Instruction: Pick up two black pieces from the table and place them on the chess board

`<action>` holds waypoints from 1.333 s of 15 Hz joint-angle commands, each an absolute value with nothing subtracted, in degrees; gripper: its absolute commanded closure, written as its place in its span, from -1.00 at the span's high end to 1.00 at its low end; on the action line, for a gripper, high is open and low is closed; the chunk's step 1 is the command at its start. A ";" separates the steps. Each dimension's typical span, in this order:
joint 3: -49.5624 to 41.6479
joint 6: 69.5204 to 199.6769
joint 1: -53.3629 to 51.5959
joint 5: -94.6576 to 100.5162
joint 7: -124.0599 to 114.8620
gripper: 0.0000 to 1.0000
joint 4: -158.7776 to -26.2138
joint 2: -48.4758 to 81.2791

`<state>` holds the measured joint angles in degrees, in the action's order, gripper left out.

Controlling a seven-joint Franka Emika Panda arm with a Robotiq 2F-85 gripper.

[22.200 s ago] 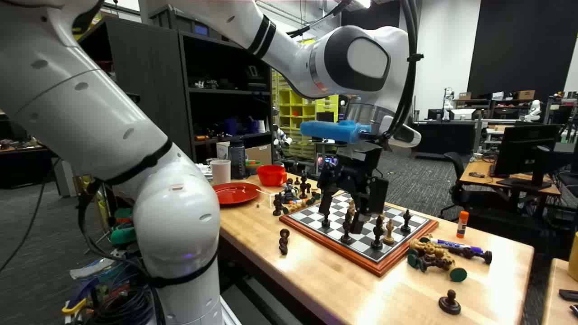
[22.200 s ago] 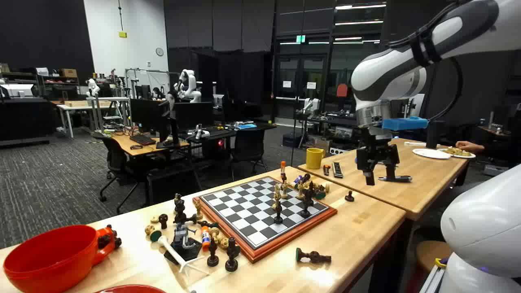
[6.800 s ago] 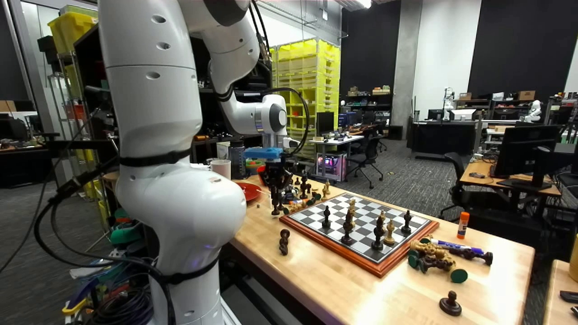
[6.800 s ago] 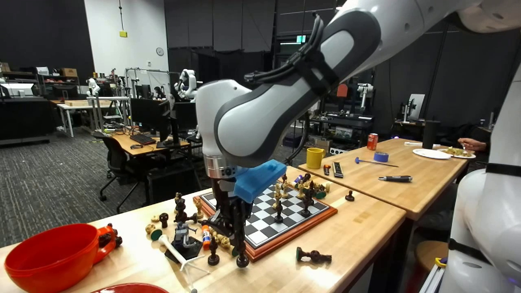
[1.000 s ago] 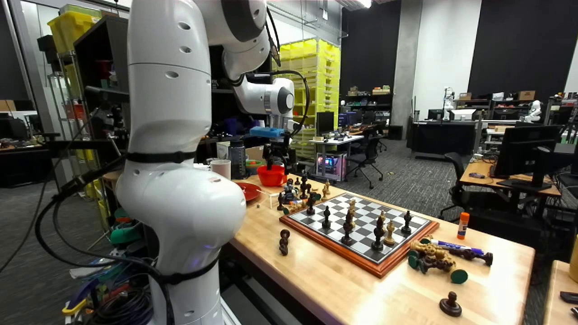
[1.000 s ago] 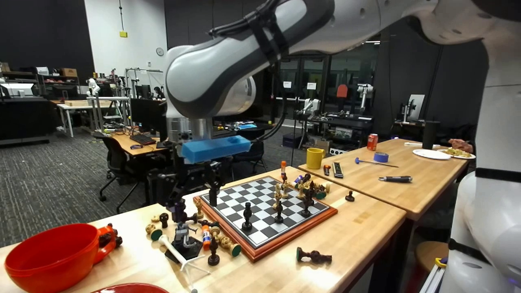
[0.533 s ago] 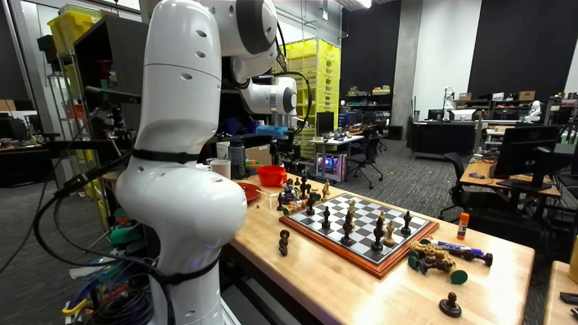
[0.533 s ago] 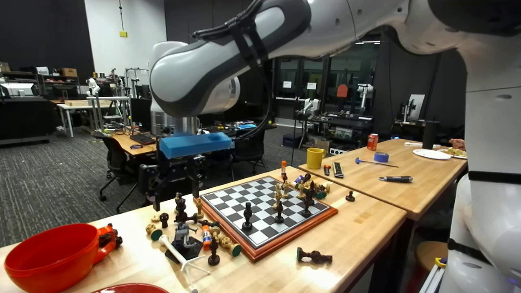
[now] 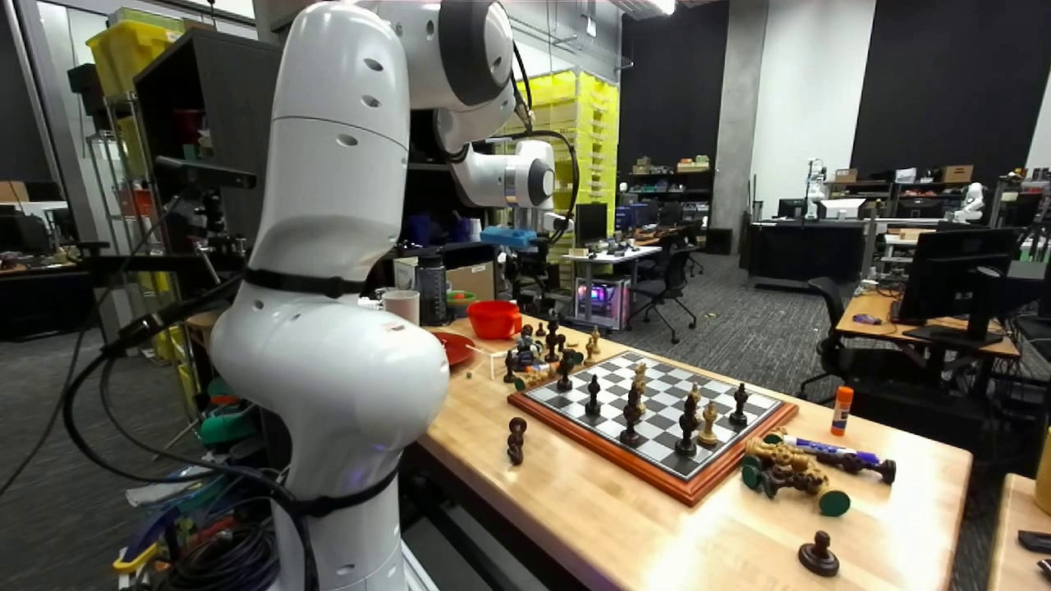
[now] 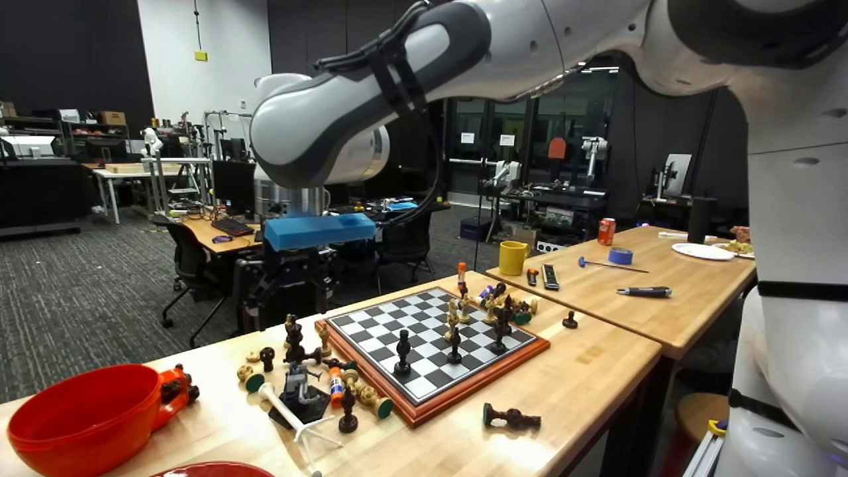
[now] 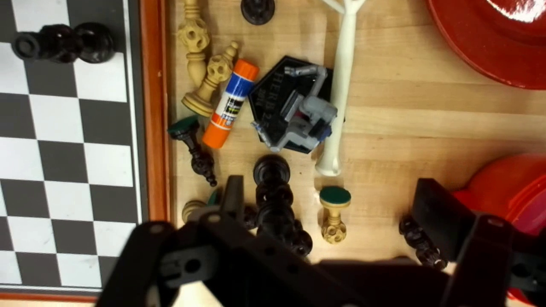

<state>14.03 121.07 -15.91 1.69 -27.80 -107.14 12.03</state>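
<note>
Black fingers (image 11: 441,221), spread wide, have risen, and another dark chessman (image 10: 403,353) now stands on the chess board (image 10: 424,324).

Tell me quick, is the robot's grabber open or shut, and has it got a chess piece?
Gripper: open, fingers wide apart, holding nothing.

White jointed robot arms (image 10: 508,172), black flat-screen monitors (image 9: 944,267) and tall yellow compartment shelving (image 9: 595,131) show this is a robotics lab.
</note>
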 commanded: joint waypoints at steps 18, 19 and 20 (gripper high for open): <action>8.53 120.04 -18.43 1.49 -30.57 0.23 -94.00 24.06; 8.38 119.86 -18.50 1.54 -30.66 0.09 -93.76 24.10; 8.30 119.98 -18.47 1.51 -30.51 -0.10 -93.51 24.23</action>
